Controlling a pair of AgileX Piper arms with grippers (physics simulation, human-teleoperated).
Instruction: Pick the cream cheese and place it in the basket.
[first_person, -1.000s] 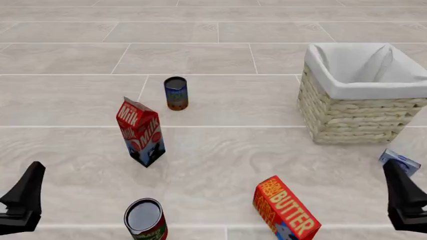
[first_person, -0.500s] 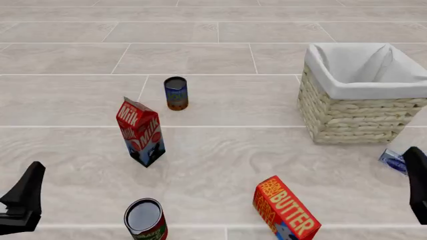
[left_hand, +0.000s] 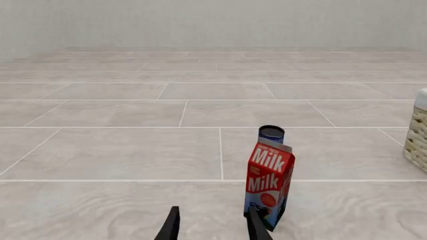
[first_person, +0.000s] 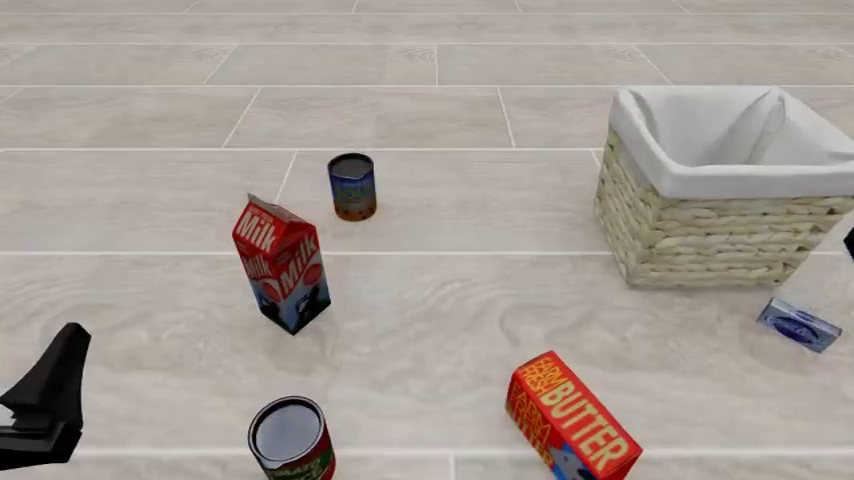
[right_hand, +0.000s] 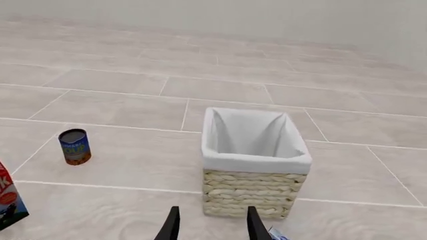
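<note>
Currently the right gripper (right_hand: 209, 225) is parted and empty, with the basket (right_hand: 253, 192) just ahead; the cream cheese (first_person: 799, 324) lies below and beside its fingertips, untouched.

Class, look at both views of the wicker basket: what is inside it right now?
The basket shows only its white cloth lining; no item appears inside. Its floor is hidden by the near wall. The cream cheese lies outside it.
</note>
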